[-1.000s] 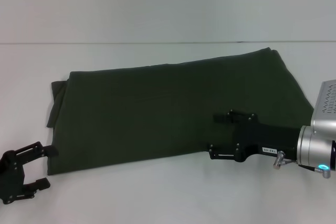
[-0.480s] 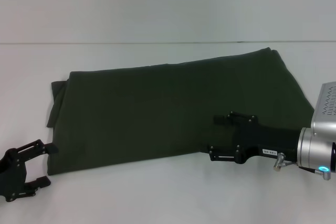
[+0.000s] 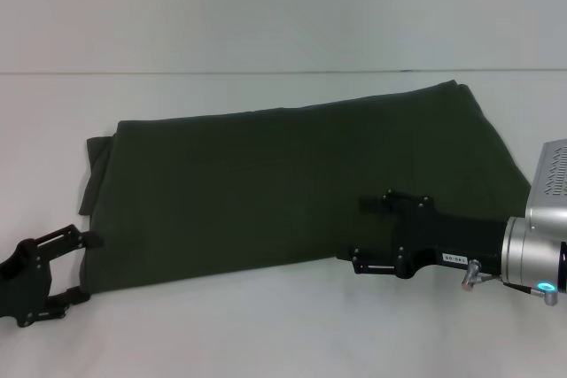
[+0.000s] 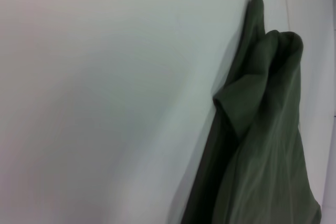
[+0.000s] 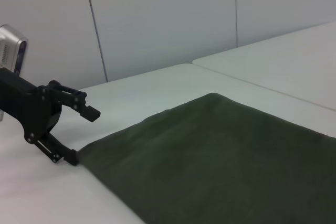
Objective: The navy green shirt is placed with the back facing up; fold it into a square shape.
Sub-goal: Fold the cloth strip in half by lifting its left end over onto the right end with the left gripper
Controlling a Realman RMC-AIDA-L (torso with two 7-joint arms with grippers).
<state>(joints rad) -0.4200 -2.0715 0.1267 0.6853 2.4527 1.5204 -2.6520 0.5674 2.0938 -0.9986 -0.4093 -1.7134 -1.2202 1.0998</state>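
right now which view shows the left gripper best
The right wrist view: the left gripper shows side-on, open, its lower finger at the shirt corner. The head view shows it at the frame's edge, mostly against the white table. The left wrist view shows only shirt.

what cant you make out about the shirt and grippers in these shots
- Shirt front: faces the table, hidden in every view.
- Right gripper, head view: black against dark cloth, so contact with the near hem is unclear.
- Left gripper, left wrist view: own fingers out of frame; only the bunched shirt corner shows.
- Folded layers: not countable.
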